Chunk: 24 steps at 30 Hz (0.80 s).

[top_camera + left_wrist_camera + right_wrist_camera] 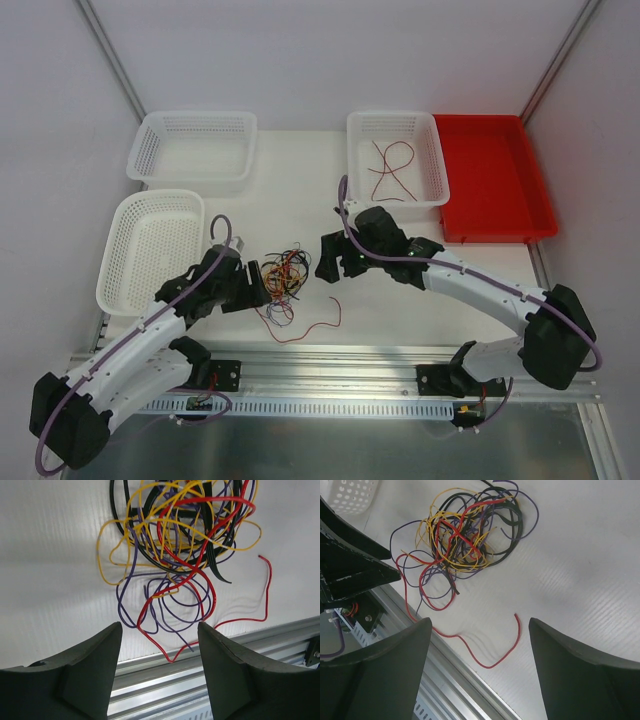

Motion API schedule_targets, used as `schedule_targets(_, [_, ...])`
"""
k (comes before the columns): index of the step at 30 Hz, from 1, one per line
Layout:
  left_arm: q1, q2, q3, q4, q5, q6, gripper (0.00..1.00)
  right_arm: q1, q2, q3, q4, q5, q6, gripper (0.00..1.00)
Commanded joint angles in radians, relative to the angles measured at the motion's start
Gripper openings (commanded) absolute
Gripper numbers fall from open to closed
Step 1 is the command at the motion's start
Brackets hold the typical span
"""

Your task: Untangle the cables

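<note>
Cables [283,272], heaped in a tangle, are seen just ahead of the left gripper [258,287], farther from the right gripper [335,262], both being spread open and empty.

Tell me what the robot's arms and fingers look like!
The left arm and the right arm are white tubes with chunky black joints. A thin purple hose runs along each one. The left gripper and the right gripper each have two dark, matte, wedge-shaped fingers. I can see no markings on them.
</note>
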<state>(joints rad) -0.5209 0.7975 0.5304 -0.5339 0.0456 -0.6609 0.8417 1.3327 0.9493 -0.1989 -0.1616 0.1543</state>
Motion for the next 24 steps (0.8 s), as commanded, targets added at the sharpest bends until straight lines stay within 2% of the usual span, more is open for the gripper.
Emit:
schedule_targets(1, [-0.045,-0.011,-0.033,0.005,0.010,-0.091,0.62,0.026,0.026,-0.003,0.093,0.005,0.042,0.82])
schedule_targets(7, [-0.120,0.031,-0.049,0.011,-0.041,-0.147,0.52,0.056,0.056,-0.004,0.101,0.005,0.048,0.82])
schedule_targets(11, [-0.128,0.061,-0.055,0.035,-0.075,-0.170,0.44,0.060,0.057,-0.010,0.107,0.011,0.051,0.82])
schedule_targets(17, [-0.133,0.085,-0.081,0.077,-0.090,-0.204,0.35,0.063,0.057,-0.021,0.108,0.017,0.053,0.82])
schedule_targets(22, [-0.134,0.088,-0.102,0.107,-0.105,-0.230,0.32,0.068,0.057,-0.033,0.118,0.022,0.059,0.82])
schedule_targets(24, [-0.134,0.085,-0.110,0.112,-0.105,-0.241,0.27,0.071,0.057,-0.037,0.119,0.022,0.059,0.82])
